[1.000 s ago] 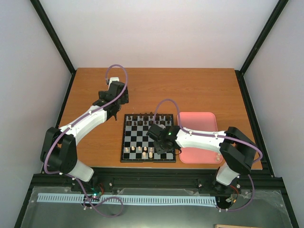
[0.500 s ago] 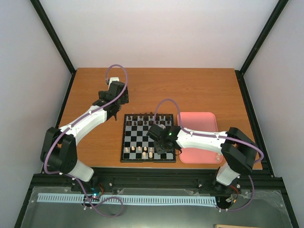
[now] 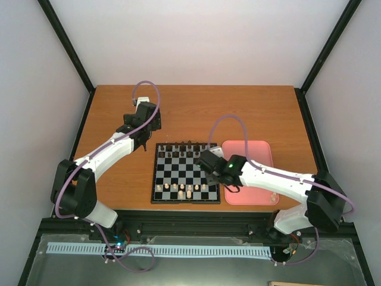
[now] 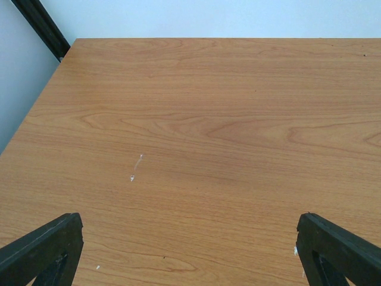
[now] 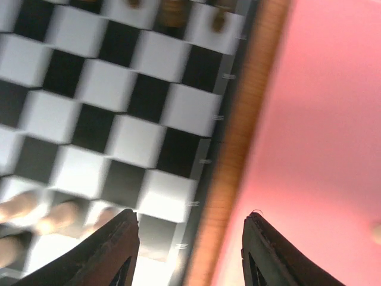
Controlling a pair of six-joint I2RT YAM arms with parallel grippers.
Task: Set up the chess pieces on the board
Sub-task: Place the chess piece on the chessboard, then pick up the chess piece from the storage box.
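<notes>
From above, pale chess pieces (image 3: 181, 189) stand on the board's (image 3: 186, 173) near rows, with the right gripper (image 3: 207, 162) over its right side and the left gripper (image 3: 143, 144) beyond its far-left corner. Left wrist: fingers spread wide above the table (image 4: 196, 131). Right wrist: fingers parted, empty, over the board's right edge.

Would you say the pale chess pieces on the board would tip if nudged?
Probably: the pale chess pieces look tiny and slim, so a nudge could topple them. They seem light to lift. Standing close together on the board, one might knock its neighbours.

No text, label or number is legible.
</notes>
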